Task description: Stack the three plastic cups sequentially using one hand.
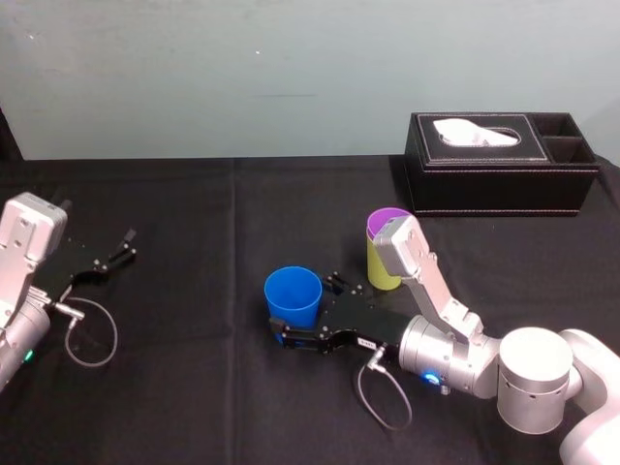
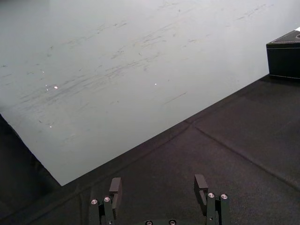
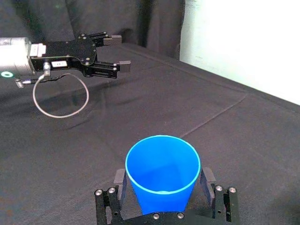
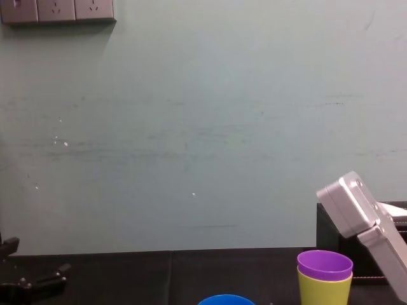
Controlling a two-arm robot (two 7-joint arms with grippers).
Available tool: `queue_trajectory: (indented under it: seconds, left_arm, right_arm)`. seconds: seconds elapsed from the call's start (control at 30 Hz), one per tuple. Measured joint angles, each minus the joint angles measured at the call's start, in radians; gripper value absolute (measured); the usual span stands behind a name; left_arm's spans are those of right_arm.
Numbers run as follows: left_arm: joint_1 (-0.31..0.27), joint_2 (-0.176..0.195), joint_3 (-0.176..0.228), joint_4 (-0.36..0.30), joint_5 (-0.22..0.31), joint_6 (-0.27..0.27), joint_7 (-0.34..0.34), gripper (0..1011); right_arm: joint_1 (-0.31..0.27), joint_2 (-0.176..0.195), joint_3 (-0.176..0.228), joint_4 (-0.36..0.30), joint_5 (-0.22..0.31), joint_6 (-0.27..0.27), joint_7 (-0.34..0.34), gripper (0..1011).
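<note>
The right end effector [image 3: 163, 177] straddles the blue cup [image 3: 161, 164] standing mid-counter [image 1: 194, 387], jaws apart and not yet squeezing, set low for a steady lift toward the purple cup [image 4: 324, 262] nested in the yellow-green cup [image 4: 324, 289] (2 of 3 stacked). The left end effector [image 1: 126, 244] rests spread, far left.

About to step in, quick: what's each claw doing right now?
Left claw: open, empty, parked far left.
Right claw: open, straddling the blue cup, not clamped on it.
</note>
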Motion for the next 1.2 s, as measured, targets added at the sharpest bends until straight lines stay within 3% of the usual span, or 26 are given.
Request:
queue_trajectory:
  seconds: [0.07,0.37,1.2]
  left_arm:
    - [0.0,0.0,0.0,0.0,0.0,0.0,0.0,1010]
    - [0.0,0.0,0.0,0.0,0.0,0.0,0.0,1010]
    - [0.0,0.0,0.0,0.0,0.0,0.0,0.0,1010]
  right_arm:
    - [0.0,0.0,0.0,-0.001,0.0,0.0,0.0,997]
    - [-0.001,0.001,0.001,-0.002,0.0,0.0,0.0,772]
    - [-0.003,0.004,0.002,-0.008,-0.001,0.002,-0.001,721]
